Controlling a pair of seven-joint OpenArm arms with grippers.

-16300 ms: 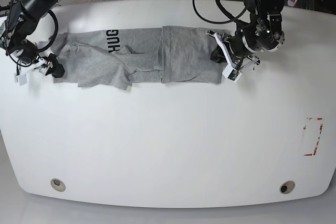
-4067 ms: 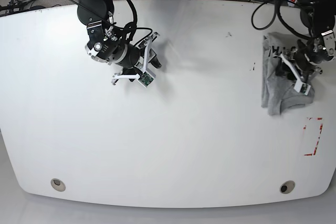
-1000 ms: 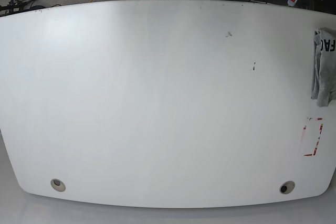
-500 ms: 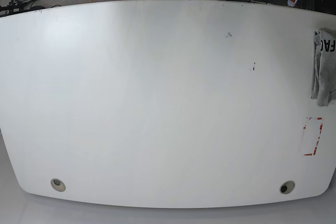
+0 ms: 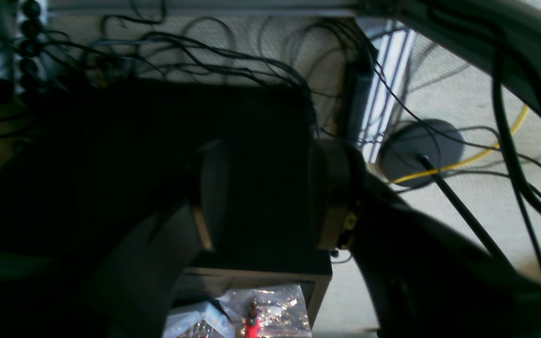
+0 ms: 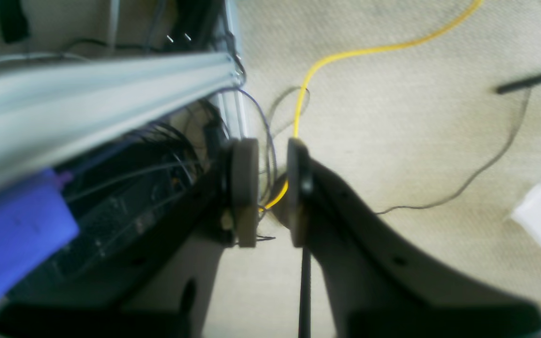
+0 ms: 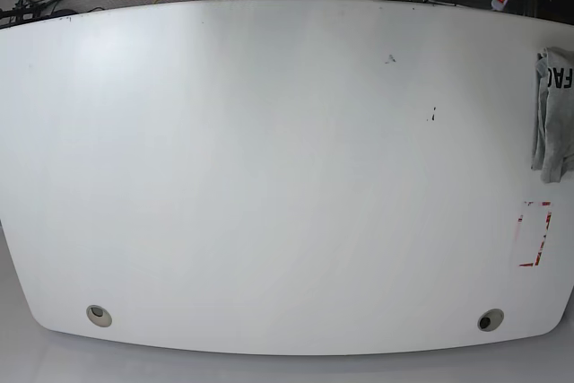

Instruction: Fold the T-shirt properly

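T-shirt: I see the T-shirt (image 7: pixel 553 112) bunched into a narrow grey strip at the 3 o'clock edge of the bench (image 7: pixel 269 177), partly cut off by the frame. Black letters show near its top end.

Bench: white, wide, with a round hole (image 7: pixel 100 315) toward 7 o'clock and another round hole (image 7: pixel 490 319) toward 5 o'clock. A red-and-white tape mark (image 7: pixel 534 234) sits just below the T-shirt, toward 4 o'clock, apart from the cloth.

Left gripper: in my left wrist view the left gripper (image 5: pixel 268 197) hangs over a dark box and tangled black cables (image 5: pixel 195 56) on the floor, off the bench. Its jaws stand moderately wide apart with nothing between them.

Right gripper: in my right wrist view the right gripper (image 6: pixel 270 190) is over beige carpet (image 6: pixel 416 117), with a yellow cable (image 6: pixel 341 56) running up toward 1 o'clock behind it. Its jaws leave a narrow gap and grip nothing; the cable only passes behind the gap.

Frame: a pale aluminium rail (image 6: pixel 96 89) crosses the right wrist view toward 10 o'clock, blurred, with a purple-blue shape (image 6: pixel 12 220) below it that I cannot identify.

Base view: I only catch small white bits of the arms at the 12 o'clock edge, beyond the bench; too little to read either gripper there.
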